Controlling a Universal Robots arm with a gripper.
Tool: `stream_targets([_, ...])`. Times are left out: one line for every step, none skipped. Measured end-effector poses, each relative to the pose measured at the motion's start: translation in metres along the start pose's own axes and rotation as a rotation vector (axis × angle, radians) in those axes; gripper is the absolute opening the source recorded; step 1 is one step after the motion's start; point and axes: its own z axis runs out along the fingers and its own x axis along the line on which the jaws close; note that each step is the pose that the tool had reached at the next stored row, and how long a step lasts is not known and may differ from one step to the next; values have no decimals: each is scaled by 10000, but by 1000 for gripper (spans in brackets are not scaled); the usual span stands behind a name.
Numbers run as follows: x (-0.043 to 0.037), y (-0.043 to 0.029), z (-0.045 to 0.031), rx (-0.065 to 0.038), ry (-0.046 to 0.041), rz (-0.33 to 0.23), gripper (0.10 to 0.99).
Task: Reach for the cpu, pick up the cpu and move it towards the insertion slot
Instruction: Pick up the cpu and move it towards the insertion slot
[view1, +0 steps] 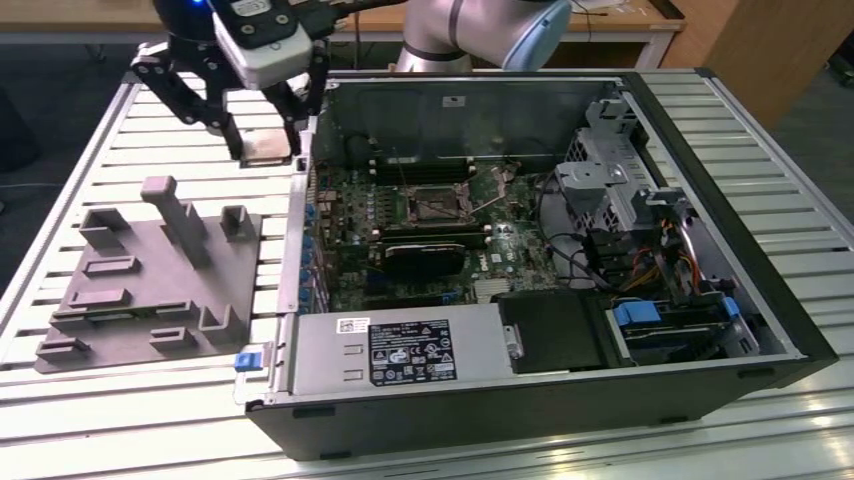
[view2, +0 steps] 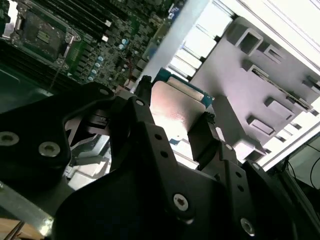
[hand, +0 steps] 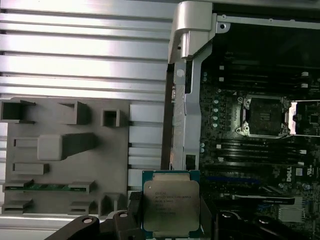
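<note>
My gripper (view1: 264, 138) hangs above the slatted table, just outside the open computer case's wall on the exterior view's left, and is shut on the cpu (view1: 268, 148). In both wrist views the cpu (hand: 171, 202) (view2: 176, 106) is a silvery square with a thin rim, pinched at two opposite edges by the black fingers (view2: 204, 131). The insertion slot (view1: 434, 204) is the dark square socket in its metal bracket on the motherboard, inside the case and apart from the cpu. Its lever and bracket also appear in both wrist views (hand: 263, 116) (view2: 42, 34).
A grey moulded tray (view1: 134, 290) with pegs lies on the table at the exterior view's left. The case's upright metal wall (hand: 186, 100) stands between the cpu and the motherboard. Black memory slots (hand: 250, 150), a black card (view1: 424, 258) and drive cages (view1: 627, 190) crowd the case.
</note>
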Motion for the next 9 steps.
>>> stream_targets([-37,-1,1,-1,3,1,541])
stream_targets([-79,-2,3,-2,7,1,541])
stream_targets([-120,-4,4,-2,11,2,541])
stream_targets([-157,-5,4,-2,16,1,541])
stream_targets([-195,-6,5,-2,19,0,541])
stream_targets([-234,-7,6,-2,23,1,541])
stream_targets([-273,-9,6,-1,27,2,541])
stream_targets([-314,-10,7,-1,32,2,541])
stream_targets([-356,-12,9,-2,36,2,541])
